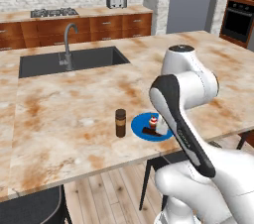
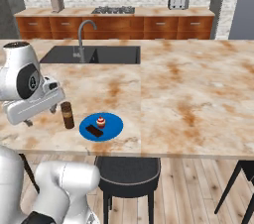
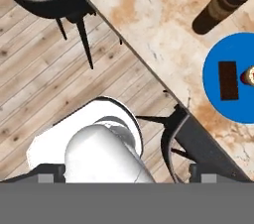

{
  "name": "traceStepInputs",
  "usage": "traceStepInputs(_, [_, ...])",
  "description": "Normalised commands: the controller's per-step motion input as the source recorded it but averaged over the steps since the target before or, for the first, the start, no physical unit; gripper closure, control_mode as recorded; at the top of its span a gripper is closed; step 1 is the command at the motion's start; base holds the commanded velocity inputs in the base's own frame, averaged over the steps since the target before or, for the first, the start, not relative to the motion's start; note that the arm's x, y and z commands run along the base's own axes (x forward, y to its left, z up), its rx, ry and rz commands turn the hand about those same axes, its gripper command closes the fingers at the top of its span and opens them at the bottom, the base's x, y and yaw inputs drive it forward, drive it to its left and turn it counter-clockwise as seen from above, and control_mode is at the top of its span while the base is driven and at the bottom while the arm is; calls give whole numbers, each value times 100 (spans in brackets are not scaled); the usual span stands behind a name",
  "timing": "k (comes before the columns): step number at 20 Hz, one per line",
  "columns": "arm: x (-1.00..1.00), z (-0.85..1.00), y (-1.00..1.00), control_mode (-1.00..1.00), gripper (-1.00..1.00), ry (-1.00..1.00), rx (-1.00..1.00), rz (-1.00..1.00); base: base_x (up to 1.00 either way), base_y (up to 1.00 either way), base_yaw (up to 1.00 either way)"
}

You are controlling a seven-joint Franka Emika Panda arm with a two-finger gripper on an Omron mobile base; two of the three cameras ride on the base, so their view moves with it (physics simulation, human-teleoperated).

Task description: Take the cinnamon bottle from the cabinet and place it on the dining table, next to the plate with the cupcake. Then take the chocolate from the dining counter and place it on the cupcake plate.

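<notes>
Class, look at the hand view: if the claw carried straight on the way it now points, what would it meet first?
Most likely the wooden floor beside the table edge, or the robot's own white body just below; depth is unclear. The bottle, plate and chocolate lie off to the side.

The arm (image 1: 191, 77) is seen folded up tight: the white upper link is raised to a rounded elbow, and the dark-sided forearm is angled back down toward the base. In the right base view it is bunched at the left edge. The gripper (image 3: 128, 176) is pointed downward, its fingertips (image 3: 49, 176) spread wide, nothing held between them.
</notes>
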Motion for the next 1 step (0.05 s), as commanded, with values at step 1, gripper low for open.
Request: traceStepInputs(1, [0,0,0,-100,-100,0,0,0,0,0,0])
